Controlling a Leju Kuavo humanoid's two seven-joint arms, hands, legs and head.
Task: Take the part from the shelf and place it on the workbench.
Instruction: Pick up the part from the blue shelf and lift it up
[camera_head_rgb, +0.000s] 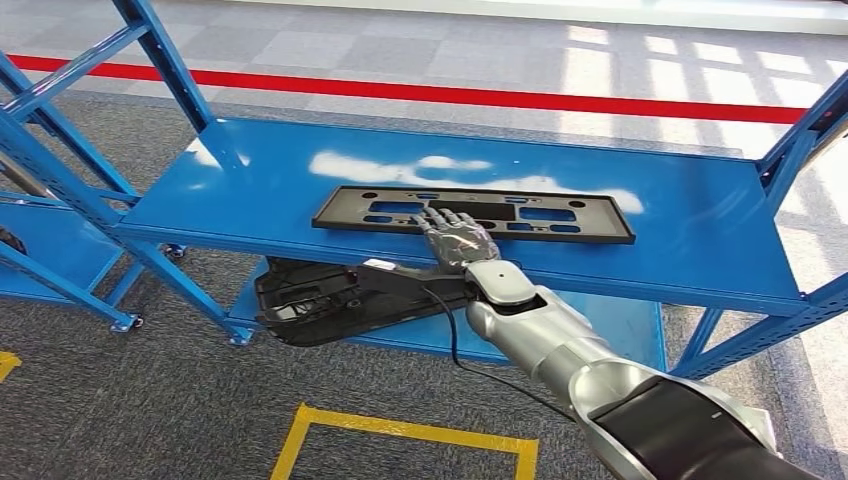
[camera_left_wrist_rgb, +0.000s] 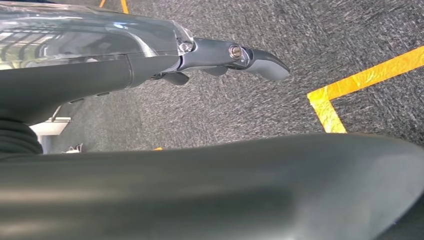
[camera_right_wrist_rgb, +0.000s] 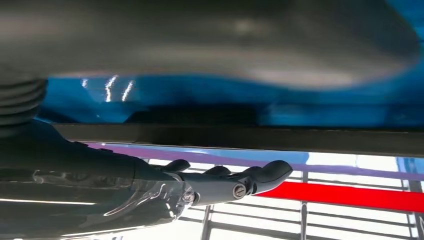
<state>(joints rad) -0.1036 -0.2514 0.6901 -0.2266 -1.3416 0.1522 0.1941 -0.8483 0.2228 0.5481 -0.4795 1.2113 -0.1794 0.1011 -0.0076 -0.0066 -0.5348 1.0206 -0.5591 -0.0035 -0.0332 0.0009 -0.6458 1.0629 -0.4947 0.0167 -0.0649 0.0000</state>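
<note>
Right hand (camera_head_rgb: 457, 238) is held flat, fingers spread, above the part (camera_head_rgb: 470, 213) at frame centre on the shelf (camera_head_rgb: 250, 190); nothing gripped. Left hand (camera_left_wrist_rgb: 220, 57) hangs over carpet, fingers extended, holding nothing.

An industrial workshop floor is shown: a blue steel shelf (camera_head_rgb: 250, 190) on castors, grey carpet tiles (camera_head_rgb: 150, 410), yellow floor marking (camera_head_rgb: 400, 428) in front of the shelf and a red safety line (camera_head_rgb: 500, 98) beyond it.

Black part (camera_head_rgb: 473, 214) on glossy blue shelf (camera_head_rgb: 250, 190) — grey speckled carpet (camera_head_rgb: 150, 400), red (camera_head_rgb: 450, 95) and yellow (camera_head_rgb: 400, 430) floor lines.
</note>
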